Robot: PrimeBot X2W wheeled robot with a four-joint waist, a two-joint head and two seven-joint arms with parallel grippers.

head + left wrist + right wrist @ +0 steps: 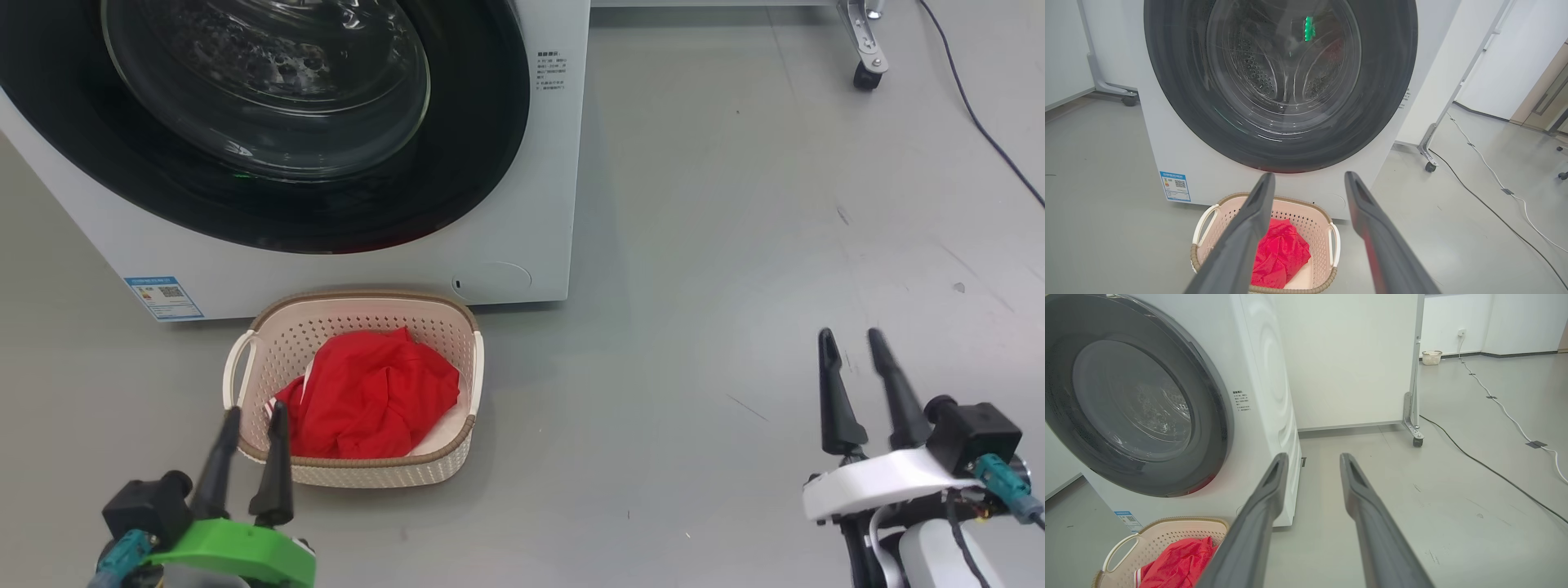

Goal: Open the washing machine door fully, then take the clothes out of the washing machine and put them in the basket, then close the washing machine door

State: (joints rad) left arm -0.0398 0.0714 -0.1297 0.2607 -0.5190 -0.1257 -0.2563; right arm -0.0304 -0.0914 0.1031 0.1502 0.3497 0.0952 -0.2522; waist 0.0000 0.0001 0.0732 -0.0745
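The left gripper [257,408] and right gripper [851,335] are open, empty; clothes [371,396] in basket [359,296] at twelve o'clock, door [269,98] seems shut: touch nothing.

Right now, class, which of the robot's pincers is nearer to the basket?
Left. The left pincer is by the near left rim of the basket; the right pincer is far to its right.

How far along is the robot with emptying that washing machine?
It looks about finished. Done: the red clothes lie in the basket, and the washing machine door sits shut, flush against the washing machine. In hand: nothing; the left hand and right hand are both open and empty. Left: seemingly nothing, as no clothes show through the door glass.
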